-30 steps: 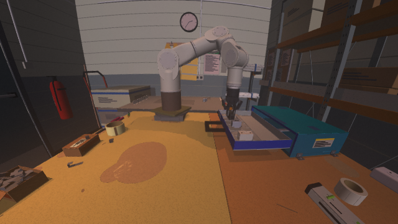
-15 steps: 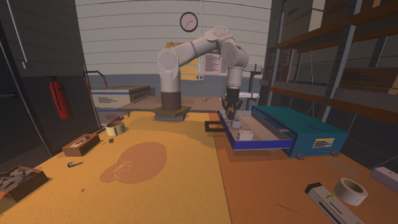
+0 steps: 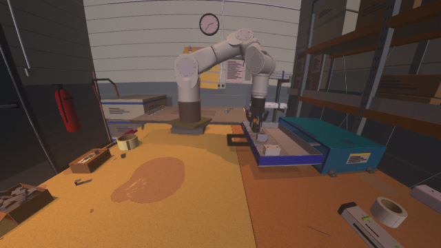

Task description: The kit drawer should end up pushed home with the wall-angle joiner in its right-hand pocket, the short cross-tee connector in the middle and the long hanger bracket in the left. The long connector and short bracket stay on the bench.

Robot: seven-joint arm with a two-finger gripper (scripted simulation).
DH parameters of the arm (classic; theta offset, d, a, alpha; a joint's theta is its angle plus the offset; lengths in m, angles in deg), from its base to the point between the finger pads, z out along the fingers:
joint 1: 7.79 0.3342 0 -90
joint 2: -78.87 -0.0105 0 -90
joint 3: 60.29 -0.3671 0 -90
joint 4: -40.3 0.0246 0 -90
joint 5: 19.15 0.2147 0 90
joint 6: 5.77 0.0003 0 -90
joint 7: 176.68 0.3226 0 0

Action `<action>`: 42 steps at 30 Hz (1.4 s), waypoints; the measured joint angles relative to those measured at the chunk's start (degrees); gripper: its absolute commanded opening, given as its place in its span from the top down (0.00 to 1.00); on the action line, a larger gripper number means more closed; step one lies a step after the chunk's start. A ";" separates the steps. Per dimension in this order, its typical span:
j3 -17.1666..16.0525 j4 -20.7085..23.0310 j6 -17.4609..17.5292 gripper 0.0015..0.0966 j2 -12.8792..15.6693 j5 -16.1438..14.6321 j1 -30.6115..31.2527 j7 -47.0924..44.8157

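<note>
A part lies under my gripper (image 3: 255, 130) in the far pocket of the open kit drawer (image 3: 280, 144), but the fingers hide it. My gripper is open and holds nothing. A small grey part (image 3: 262, 137) sits in the drawer's middle pocket. A pale boxy part (image 3: 271, 150) sits in the near pocket. The drawer stands pulled out of its teal cabinet (image 3: 332, 143). A small dark bracket (image 3: 83, 181) lies on the bench far to the left. A small dark piece (image 3: 123, 155) lies near the tape roll.
The drawer's black handle (image 3: 236, 140) sticks out toward the bench middle. A tape roll (image 3: 127, 141) and a brown box (image 3: 90, 160) sit at the left. A second tape roll (image 3: 388, 211) and a level (image 3: 367, 227) lie near right. Shelving (image 3: 372, 62) rises behind the cabinet.
</note>
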 measured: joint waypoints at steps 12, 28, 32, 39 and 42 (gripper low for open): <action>0.97 0.14 -1.42 0.49 -1.15 -0.97 0.38 0.72; 7.01 3.13 -11.49 0.49 -8.28 -7.33 2.56 5.66; 8.39 4.46 -14.27 0.49 -9.94 -8.89 2.99 6.94; 9.86 6.28 -17.61 0.49 -11.77 -10.62 3.42 8.43; 10.13 6.66 -18.26 0.49 -12.10 -10.94 3.49 8.71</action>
